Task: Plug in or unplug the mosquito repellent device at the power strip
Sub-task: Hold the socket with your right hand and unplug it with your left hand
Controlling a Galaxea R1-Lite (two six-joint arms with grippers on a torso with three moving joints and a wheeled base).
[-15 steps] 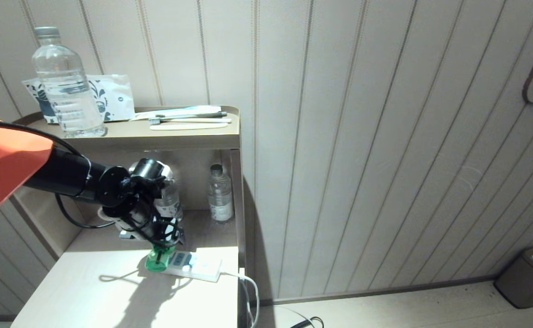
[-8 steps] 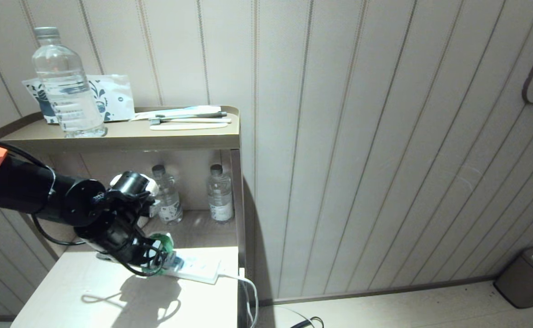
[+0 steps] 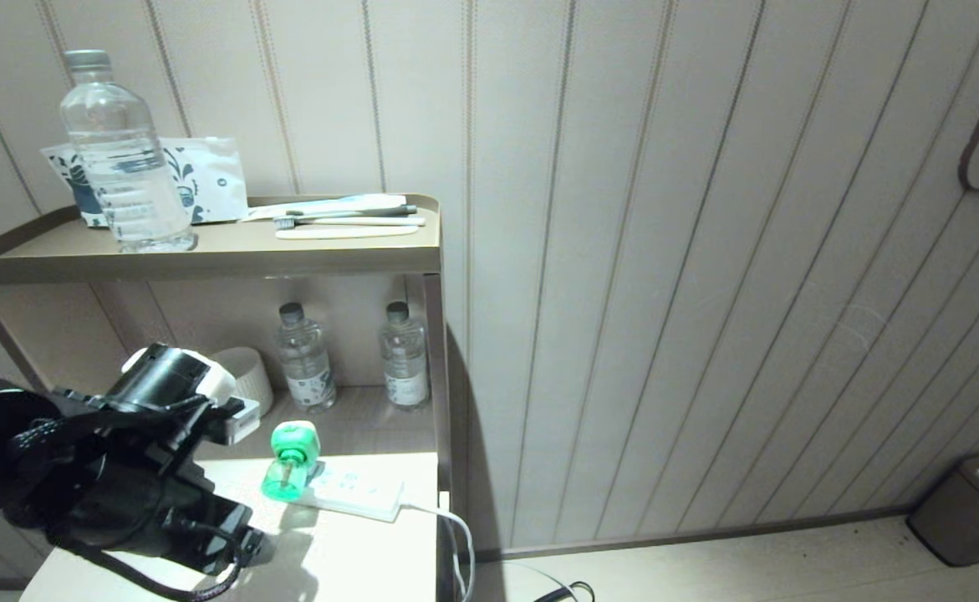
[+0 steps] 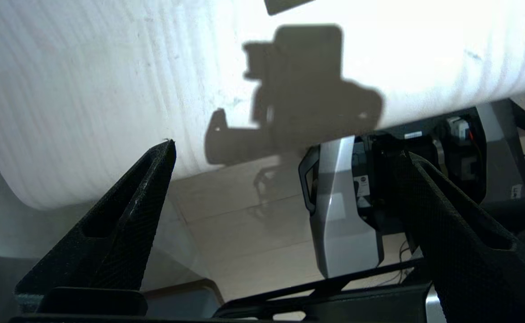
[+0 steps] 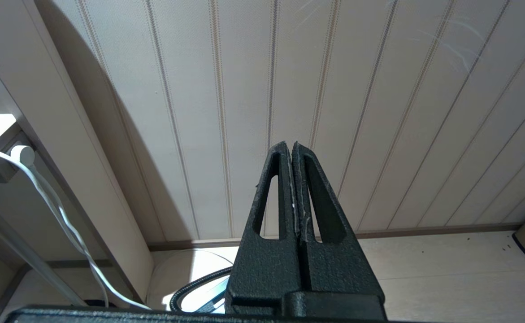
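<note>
The left gripper [image 4: 284,157] is low at the near left corner of the table [image 3: 355,543], its fingers wide apart and holding nothing. The mosquito repellent device [image 3: 290,460] stands plugged into the left end of the power strip [image 3: 359,493], near the table's right edge. The right gripper [image 5: 292,150] is pressed shut, empty, by the wall.

We see a translucent green plastic mosquito repellent device [image 3: 290,462] with a glossy bottle, standing on a smooth white plastic power strip [image 3: 354,493]. The pale table top [image 3: 355,560] under it shows a fine wood-like grain with a matt finish. We note the black left gripper [image 4: 284,152] and the black right gripper [image 5: 292,148], whose fingers look like rough, grainy matt plastic. The clear plastic water bottle [image 3: 121,159] shines.
</note>
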